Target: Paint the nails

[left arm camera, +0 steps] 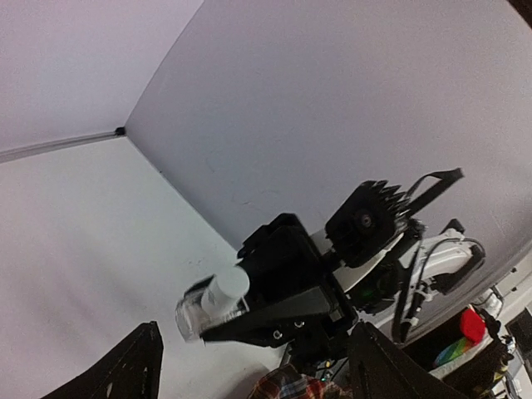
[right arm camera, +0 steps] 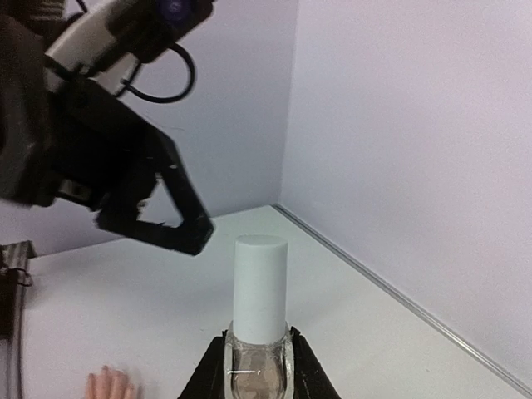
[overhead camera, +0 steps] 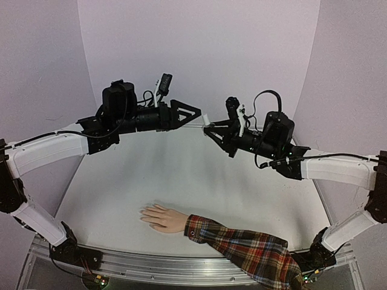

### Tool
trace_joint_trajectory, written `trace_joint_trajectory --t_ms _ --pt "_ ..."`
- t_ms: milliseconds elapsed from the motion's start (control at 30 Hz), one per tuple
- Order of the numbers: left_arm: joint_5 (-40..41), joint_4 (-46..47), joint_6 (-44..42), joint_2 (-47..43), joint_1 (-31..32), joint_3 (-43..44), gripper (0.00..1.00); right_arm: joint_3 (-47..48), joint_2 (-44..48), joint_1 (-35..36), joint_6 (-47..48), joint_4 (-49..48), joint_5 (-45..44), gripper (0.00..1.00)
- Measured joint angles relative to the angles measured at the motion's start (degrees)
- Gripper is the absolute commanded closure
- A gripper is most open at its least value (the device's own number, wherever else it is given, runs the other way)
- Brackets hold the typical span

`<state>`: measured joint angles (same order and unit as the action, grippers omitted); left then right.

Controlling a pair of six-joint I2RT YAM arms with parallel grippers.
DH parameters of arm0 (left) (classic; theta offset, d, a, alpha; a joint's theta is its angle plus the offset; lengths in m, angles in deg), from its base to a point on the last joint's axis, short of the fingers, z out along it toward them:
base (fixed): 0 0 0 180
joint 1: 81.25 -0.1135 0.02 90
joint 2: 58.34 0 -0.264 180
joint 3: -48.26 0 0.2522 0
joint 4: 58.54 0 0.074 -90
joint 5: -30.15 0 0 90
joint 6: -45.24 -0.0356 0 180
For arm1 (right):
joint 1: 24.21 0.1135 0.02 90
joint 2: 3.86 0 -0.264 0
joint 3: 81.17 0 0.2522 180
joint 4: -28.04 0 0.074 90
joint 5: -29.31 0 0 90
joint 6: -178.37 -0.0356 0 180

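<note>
nails (overhead camera: 143, 212), seemingly unpainted, lie on the table (overhead camera: 181, 175); right gripper (right arm camera: 258, 378) clasps the bottle (right arm camera: 259, 291), left gripper (overhead camera: 196, 113) released.

Clear glossy glass bottle (right arm camera: 259, 370); matt white plastic cap (right arm camera: 260, 287); plaid cloth sleeve (overhead camera: 248, 251); smooth matt hand (overhead camera: 159, 217)

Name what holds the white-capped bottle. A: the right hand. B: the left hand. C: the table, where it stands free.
A: the right wrist view shows the bottle clamped between the fingers of the right hand.
</note>
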<state>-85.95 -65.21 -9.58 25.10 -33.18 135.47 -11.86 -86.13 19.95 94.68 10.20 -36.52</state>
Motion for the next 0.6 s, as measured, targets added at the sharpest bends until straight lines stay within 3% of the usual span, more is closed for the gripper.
trace_joint_trajectory --t_ms 100,200,433,600 --pt "-4.9 3.4 0.6 0.2 -0.6 0.0 0.33 0.2 0.2 -0.7 -3.4 -0.4 9.6 1.00" --pt "-9.1 5.2 0.8 1.0 -0.5 0.0 0.48 0.7 0.0 -0.7 -6.0 -0.4 16.2 1.00" --pt "-16.9 6.5 -0.4 2.6 -0.4 0.4 0.44 2.1 -1.7 -0.6 -10.1 -2.0 21.7 1.00" --pt "-18.9 6.5 -2.1 2.6 -0.6 0.4 0.61 2.1 -2.5 -0.7 -12.2 -3.9 22.9 1.00"
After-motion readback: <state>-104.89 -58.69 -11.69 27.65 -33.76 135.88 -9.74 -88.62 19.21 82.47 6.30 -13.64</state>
